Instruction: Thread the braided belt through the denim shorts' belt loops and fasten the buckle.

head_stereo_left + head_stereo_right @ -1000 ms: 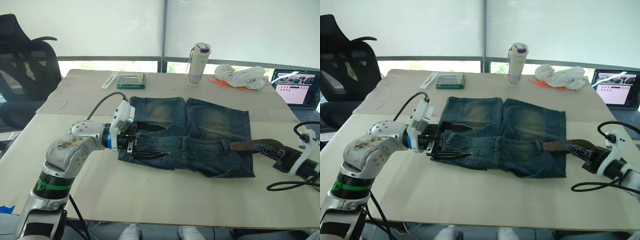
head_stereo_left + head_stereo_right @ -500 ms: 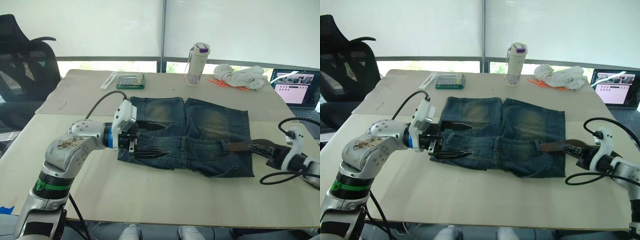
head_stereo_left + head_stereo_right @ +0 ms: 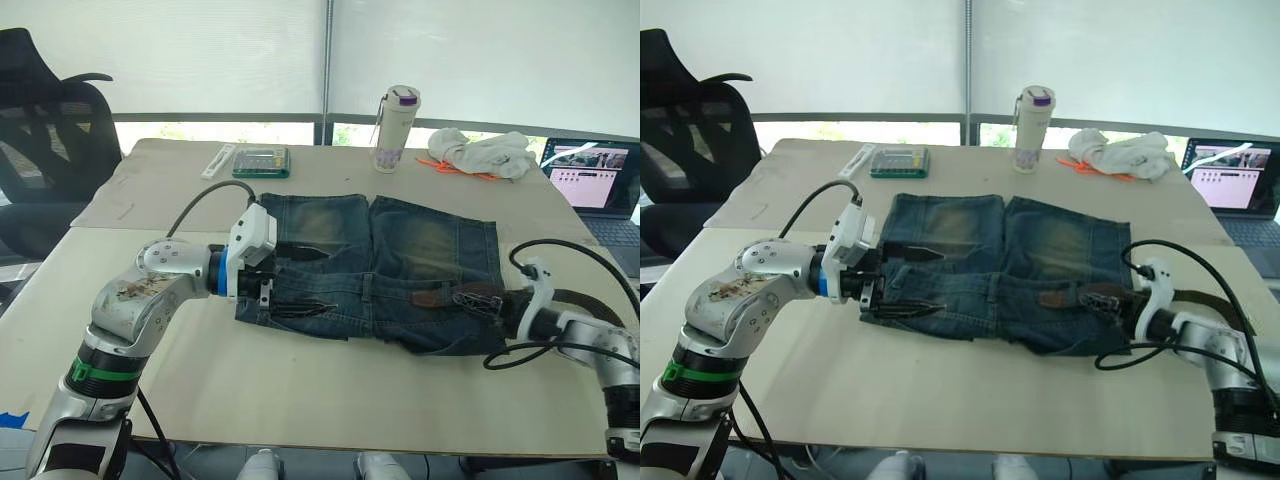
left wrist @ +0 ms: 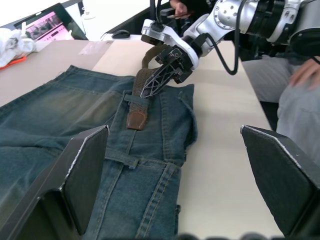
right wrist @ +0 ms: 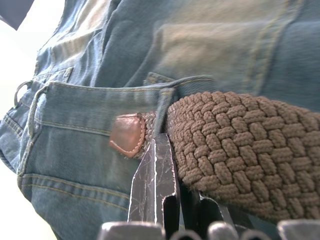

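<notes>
Bright windows behind, and the pale surface [image 3: 330, 390] is carrying the denim shorts [image 3: 385, 270] laid flat mid-surface. The braided belt [image 4: 140, 97] is lying along the waistband, leather tip poking past one of the belt loops [image 5: 162, 107]. Right tool [image 3: 1105, 300] is clamped on the braided belt, probably feeding it. Left tool [image 3: 902, 283], fingers apart, is hovering over the opposite waistband end.
</notes>
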`<action>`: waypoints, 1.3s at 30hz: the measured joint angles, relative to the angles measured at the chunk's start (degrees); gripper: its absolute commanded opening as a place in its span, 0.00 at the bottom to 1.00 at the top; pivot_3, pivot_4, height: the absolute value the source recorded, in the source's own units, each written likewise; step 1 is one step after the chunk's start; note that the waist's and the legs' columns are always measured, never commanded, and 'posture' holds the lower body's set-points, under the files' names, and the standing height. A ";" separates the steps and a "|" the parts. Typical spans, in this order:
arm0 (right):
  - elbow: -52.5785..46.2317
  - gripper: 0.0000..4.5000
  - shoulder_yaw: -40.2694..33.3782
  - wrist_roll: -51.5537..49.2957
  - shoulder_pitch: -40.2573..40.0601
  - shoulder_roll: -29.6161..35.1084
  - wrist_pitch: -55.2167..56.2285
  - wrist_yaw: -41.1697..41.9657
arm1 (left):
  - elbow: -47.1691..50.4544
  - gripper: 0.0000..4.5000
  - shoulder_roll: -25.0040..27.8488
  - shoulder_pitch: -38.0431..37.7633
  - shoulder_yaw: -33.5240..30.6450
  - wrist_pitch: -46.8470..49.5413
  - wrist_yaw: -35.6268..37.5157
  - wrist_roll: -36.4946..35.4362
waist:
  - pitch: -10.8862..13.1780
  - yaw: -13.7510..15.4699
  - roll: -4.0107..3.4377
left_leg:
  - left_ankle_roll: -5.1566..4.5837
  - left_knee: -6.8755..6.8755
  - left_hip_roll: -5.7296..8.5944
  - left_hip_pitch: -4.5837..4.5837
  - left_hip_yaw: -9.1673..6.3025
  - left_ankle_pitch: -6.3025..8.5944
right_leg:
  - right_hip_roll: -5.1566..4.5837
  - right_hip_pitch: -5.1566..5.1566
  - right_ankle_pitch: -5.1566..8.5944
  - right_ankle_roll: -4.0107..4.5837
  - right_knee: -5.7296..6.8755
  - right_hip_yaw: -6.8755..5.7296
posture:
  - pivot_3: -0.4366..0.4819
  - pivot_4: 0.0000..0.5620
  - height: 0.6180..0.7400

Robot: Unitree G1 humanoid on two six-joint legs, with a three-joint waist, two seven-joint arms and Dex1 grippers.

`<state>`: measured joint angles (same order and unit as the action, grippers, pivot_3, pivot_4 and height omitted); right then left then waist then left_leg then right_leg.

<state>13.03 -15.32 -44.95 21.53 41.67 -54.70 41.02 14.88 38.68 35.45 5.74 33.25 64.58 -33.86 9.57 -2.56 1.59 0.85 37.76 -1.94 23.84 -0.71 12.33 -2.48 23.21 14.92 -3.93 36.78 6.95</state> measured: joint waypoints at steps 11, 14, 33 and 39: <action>0.93 0.00 -7.93 -6.50 -0.43 -8.78 -0.72 2.63 | -5.95 1.00 -14.11 -1.33 -0.48 2.45 -10.90 -0.97 | 0.00 -0.06 0.00 | 0.00 0.03 0.00 -0.01 -0.04 0.00 | 0.00 -0.03 -0.02 0.00 0.09 0.00 | 0.48 0.27 0.98; -1.33 0.00 -9.23 -9.56 -1.86 -10.64 -0.81 2.91 | -9.37 1.00 -19.52 -1.94 -0.51 3.45 -16.18 -0.48 | -0.01 -0.04 -0.01 | 0.00 0.04 0.02 -0.01 -0.06 0.00 | 0.00 -0.02 -0.02 -0.01 0.14 0.00 | 0.48 0.27 0.98; -10.59 0.00 -7.13 -14.56 -5.25 -12.84 -0.62 8.99 | -23.36 0.68 -37.53 0.00 -2.51 10.72 -22.72 -4.61 | -0.01 -0.12 -0.02 | 0.00 0.06 0.05 -0.04 -0.06 0.00 | 0.02 -0.01 -0.03 -0.02 0.21 0.00 | 0.48 0.27 0.98; -10.58 0.47 -7.13 -13.76 -5.78 -12.46 -0.34 9.56 | -23.19 0.22 -37.19 -0.22 -2.66 10.72 -22.13 -4.58 | -0.01 -0.07 -0.02 | 0.01 0.06 0.06 -0.03 -0.06 0.00 | 0.01 -0.01 -0.03 -0.02 0.21 0.00 | 0.48 0.27 0.98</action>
<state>2.45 -22.45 -58.70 15.75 29.21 -55.04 50.58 -8.31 1.49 35.22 3.08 43.98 42.45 -38.45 9.55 -2.62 1.57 0.85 37.82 -1.87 23.81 -0.77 12.32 -2.47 23.20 14.89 -3.94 36.99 6.95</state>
